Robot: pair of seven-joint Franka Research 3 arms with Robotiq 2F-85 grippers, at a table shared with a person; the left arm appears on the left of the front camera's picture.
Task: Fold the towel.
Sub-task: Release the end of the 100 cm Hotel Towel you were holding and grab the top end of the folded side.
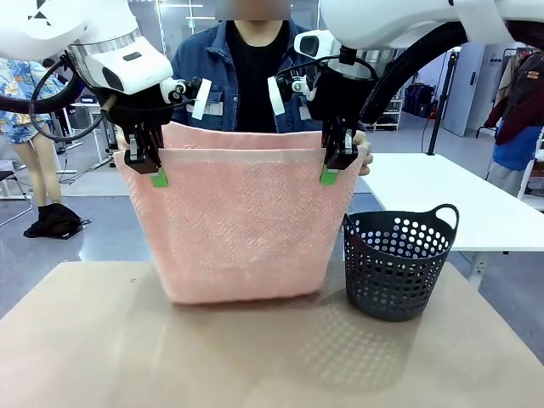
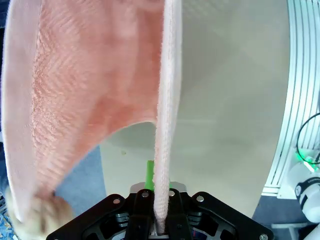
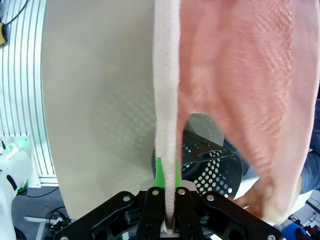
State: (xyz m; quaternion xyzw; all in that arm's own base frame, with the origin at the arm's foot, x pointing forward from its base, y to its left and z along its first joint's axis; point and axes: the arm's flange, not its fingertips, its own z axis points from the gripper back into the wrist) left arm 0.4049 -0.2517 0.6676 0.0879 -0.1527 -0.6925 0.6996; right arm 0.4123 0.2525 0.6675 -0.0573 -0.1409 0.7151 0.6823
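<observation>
- Position of the pale pink fluffy terry-cloth towel point(image 1: 242, 229): it hangs doubled like a sling over the middle of the counter point(image 1: 127, 348). Its bottom fold looks to be resting there, just beside the dark perforated plastic basket point(image 1: 398, 259).
- The left end effector point(image 1: 157, 174) and right end effector point(image 1: 330, 170) are each clenched on a top corner of the near layer.
- So the cloth drops straight below both, the gripped edge runs left to right, and neither arm is nearer.
- The front view hides the gap between the layers. The left wrist view shows it, plus a person's hand point(image 2: 35, 212) holding the far layer.
- I'd guess the next move is bringing those top edges together.
</observation>
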